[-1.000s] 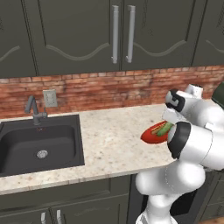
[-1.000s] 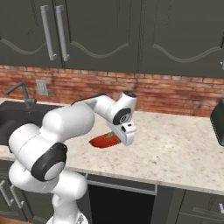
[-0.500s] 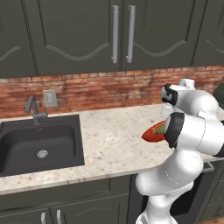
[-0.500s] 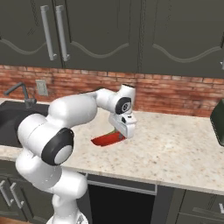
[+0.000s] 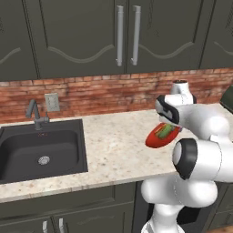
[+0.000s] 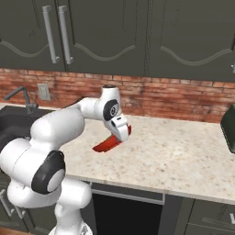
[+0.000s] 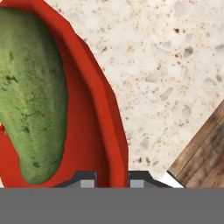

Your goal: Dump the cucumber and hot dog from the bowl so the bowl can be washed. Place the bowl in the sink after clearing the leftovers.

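Observation:
The red bowl (image 5: pixel 157 139) hangs tilted above the counter to the right of the sink (image 5: pixel 41 150); it also appears as a slanted red edge (image 6: pixel 108 143). My gripper (image 5: pixel 175 128) (image 6: pixel 122 132) (image 7: pixel 112 178) is shut on the bowl's rim (image 7: pixel 109 131), one fingertip on each side of it. The dark-green cucumber (image 5: pixel 166 131) (image 7: pixel 30 96) lies inside the bowl, close to the gripped rim. Of the hot dog, just a yellow-red speck shows at the hand view's left edge, beyond the cucumber.
A speckled stone counter (image 5: pixel 113 145) (image 7: pixel 175 65) runs beneath the bowl, with a brick wall and dark cabinets behind. The faucet (image 5: pixel 34 113) stands behind the sink. A dark object (image 6: pixel 228 126) sits at the counter's far right. A brown wooden surface (image 7: pixel 205 148) shows past the counter's edge.
The arm's elbow has swung round and the hand has turned. The bowl stays gripped, now a little higher and to the left, and more tilted.

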Available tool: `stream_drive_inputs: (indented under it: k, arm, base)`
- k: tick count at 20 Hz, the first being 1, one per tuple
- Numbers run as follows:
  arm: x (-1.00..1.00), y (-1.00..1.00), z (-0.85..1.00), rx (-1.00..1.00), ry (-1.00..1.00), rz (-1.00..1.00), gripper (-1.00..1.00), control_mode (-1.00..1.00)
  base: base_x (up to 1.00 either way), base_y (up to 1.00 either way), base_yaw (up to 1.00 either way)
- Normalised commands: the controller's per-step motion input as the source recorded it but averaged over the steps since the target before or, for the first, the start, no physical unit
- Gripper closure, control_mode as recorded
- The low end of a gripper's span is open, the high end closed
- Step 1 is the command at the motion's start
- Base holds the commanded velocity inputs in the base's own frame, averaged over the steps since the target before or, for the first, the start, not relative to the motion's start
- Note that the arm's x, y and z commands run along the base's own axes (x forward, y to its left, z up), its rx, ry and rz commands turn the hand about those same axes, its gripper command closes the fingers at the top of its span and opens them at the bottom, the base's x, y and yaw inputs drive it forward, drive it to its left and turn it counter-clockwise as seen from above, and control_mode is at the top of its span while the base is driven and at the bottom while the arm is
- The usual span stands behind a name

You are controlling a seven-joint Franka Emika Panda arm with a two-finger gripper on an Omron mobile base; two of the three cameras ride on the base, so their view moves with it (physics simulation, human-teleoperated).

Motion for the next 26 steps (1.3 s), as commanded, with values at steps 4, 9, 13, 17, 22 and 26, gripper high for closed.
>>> stream_drive_inputs:
  k: [4, 9, 13, 17, 22, 26]
  arm:
    - [0.01, 0.42, 0.18, -0.23, -0.09, 0.0, 1.0, -1.0]
    - [0.11, 0.07, 0.07, -0.1, 0.03, 0.0, 1.0, -1.0]
    - [0.1, 0.0, 0.0, -0.01, 0.06, 0.0, 1.0, -1.0]
    - [0.0, 0.13, 0.03, -0.08, -0.01, 0.0, 1.0, -1.0]
    - [0.0, 0.44, 0.15, -0.23, -0.03, 0.0, 1.0, -1.0]
    - [0.0, 0.3, 0.09, -0.2, 0.0, 0.0, 1.0, -1.0]
  base:
    - [0.0, 0.0, 0.0]
    - [0.0, 0.0, 0.0]
    - [0.0, 0.0, 0.0]
    - [0.0, 0.0, 0.0]
    - [0.0, 0.0, 0.0]
    - [0.0, 0.0, 0.0]
